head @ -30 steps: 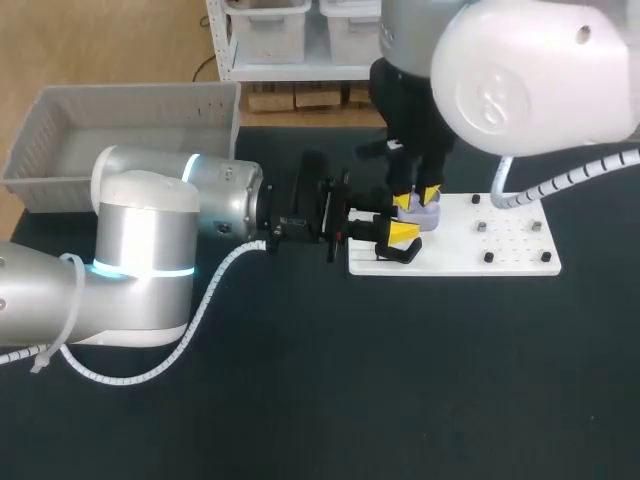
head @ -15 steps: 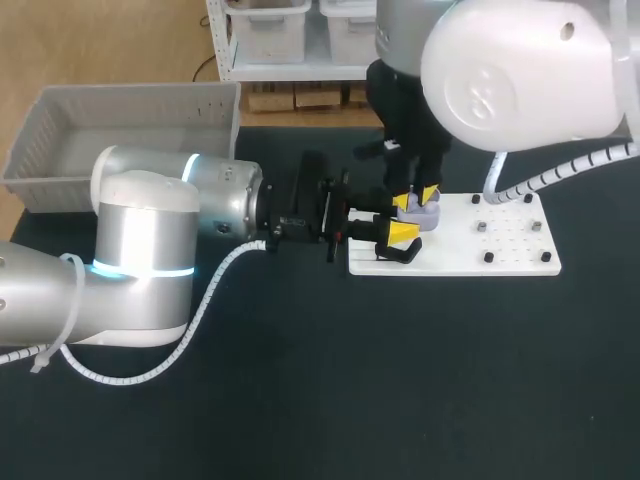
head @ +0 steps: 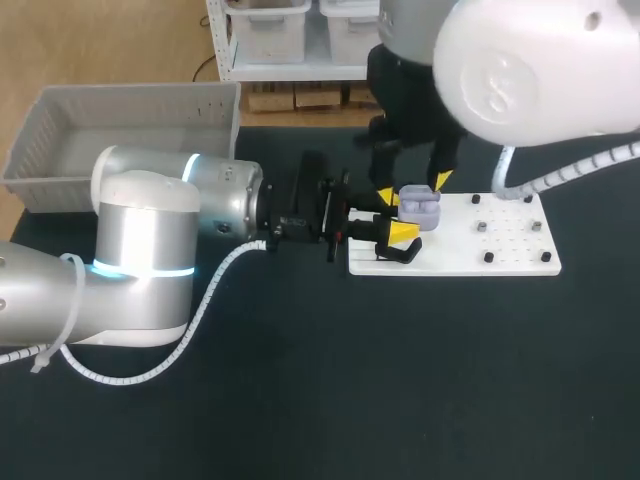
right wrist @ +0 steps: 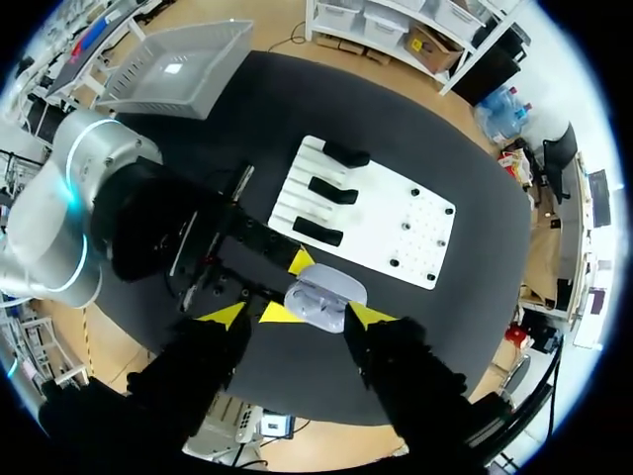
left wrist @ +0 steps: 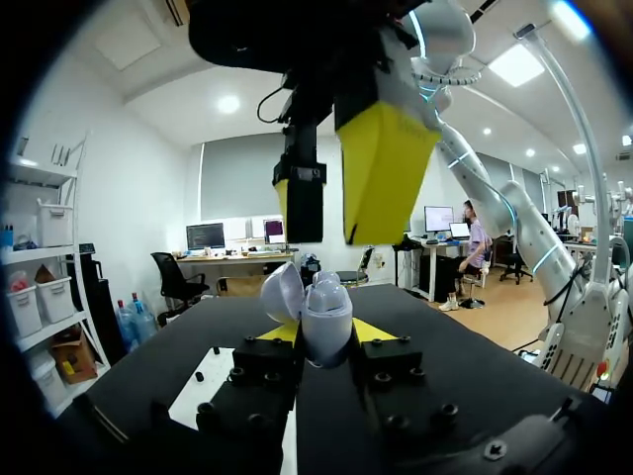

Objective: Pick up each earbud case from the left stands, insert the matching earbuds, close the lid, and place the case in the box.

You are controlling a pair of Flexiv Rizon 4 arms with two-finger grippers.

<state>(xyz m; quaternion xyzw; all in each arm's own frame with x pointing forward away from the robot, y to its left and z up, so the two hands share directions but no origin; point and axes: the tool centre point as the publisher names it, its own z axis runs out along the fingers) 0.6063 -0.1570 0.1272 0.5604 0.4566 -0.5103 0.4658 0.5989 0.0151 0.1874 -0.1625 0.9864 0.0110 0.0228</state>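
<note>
Head view: L gripper (head: 402,226) is clamped on the lavender earbud case (head: 421,206), holding it just over the end of the white board (head: 450,262) nearest that gripper. R gripper (head: 413,189) hangs right above the case, fingers spread wide w/ nothing btwn them. The grey box (head: 130,105) is well apart from both grippers, back beside the L arm.

Left wrist view: case sits btwn the L fingers, lid (left wrist: 281,291) swung open. R tips are above it, not touching.

Right wrist view: case is directly under the R gripper, btwn its open tips. Black stands (right wrist: 331,190) lie ahead on the board. Buds in the wells: both in.

My read: insert/close stage. Next, R presses the lid shut while L holds firm. After that, L takes the case to the box.
</note>
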